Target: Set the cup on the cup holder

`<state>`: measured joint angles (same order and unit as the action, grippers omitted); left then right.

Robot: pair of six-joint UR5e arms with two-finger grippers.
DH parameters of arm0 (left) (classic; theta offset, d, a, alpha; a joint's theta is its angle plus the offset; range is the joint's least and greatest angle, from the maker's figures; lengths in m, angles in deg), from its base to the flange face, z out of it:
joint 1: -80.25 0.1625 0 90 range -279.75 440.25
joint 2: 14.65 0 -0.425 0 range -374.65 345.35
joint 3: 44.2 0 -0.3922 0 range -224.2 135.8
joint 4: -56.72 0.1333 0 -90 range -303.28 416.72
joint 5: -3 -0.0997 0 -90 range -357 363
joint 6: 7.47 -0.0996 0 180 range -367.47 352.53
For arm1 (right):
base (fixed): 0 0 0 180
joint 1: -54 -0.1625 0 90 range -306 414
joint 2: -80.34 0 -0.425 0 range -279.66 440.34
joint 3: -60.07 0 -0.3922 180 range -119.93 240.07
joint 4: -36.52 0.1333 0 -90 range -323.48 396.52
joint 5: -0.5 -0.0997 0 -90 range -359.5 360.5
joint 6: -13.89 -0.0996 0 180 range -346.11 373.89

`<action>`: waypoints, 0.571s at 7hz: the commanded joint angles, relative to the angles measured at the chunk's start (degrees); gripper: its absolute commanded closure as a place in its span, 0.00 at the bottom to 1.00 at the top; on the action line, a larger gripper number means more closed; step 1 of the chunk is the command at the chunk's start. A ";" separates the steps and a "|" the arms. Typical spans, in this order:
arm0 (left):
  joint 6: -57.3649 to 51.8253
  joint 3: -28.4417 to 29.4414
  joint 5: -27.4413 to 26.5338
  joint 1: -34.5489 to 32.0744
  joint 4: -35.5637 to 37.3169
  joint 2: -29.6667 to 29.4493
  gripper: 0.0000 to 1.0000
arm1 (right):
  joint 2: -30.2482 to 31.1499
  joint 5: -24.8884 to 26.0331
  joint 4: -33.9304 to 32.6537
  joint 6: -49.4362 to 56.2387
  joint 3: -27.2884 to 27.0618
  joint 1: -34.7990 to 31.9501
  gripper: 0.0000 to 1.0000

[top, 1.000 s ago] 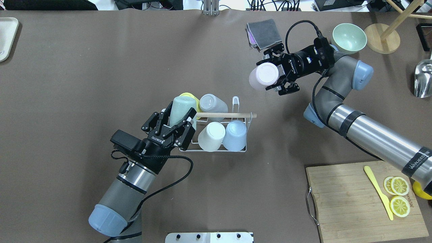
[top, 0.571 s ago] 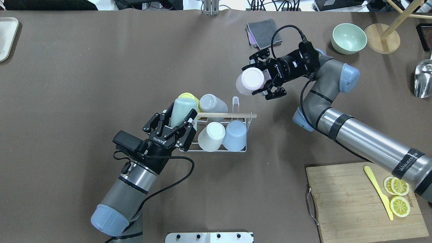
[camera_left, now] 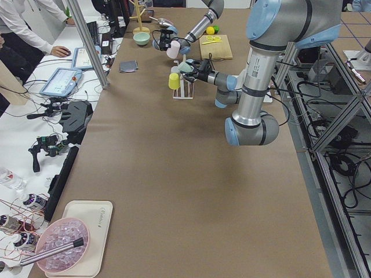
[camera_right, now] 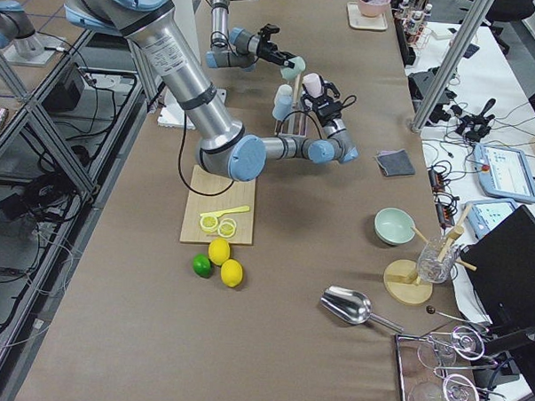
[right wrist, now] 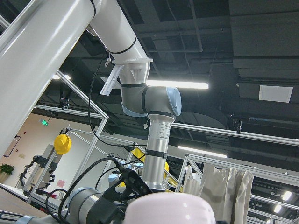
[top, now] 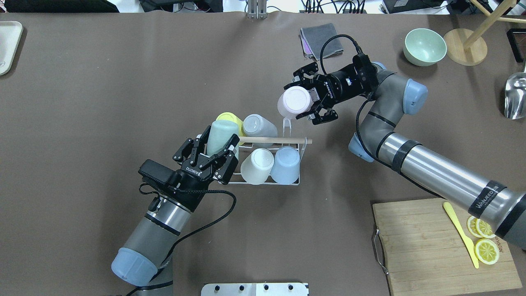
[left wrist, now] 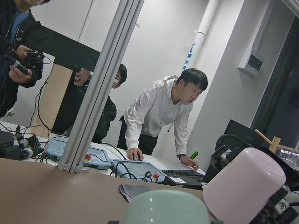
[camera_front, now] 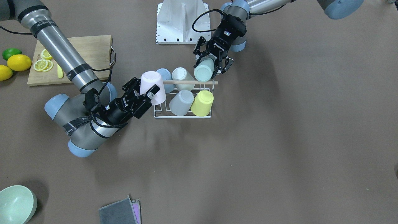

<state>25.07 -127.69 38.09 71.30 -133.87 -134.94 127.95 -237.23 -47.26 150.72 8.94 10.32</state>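
The cup holder (top: 279,140) is a white wire rack with a wooden rod handle, mid-table; it also shows in the front-facing view (camera_front: 186,82). A yellow, a grey, a white and a light blue cup sit upside down on it. My left gripper (top: 218,142) is shut on a mint-green cup (top: 222,133) at the rack's left end, also in the front-facing view (camera_front: 205,70). My right gripper (top: 302,100) is shut on a pink cup (top: 292,102), held bottom-up just above a free prong (top: 287,123) at the rack's far right corner. The pink cup also shows in the front-facing view (camera_front: 152,85).
A wooden cutting board (top: 419,246) with lemon slices and a yellow knife lies at the near right. A green bowl (top: 425,46), a wooden stand (top: 464,46), a metal scoop (top: 515,96) and a grey cloth (top: 322,39) lie along the far right. A tray (top: 8,45) is far left.
My right arm has carried the pink cup left and nearer, up to the rack's far right corner. My left gripper and the mint cup have stayed in place.
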 commanded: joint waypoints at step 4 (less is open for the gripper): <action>-2.38 -1.92 0.07 -1.41 0.22 0.84 0.02 | -0.24 1.75 -0.94 0.10 0.07 1.67 0.69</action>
<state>23.63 -128.48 38.09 70.79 -133.86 -134.60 127.71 -235.88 -48.16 150.82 9.01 11.62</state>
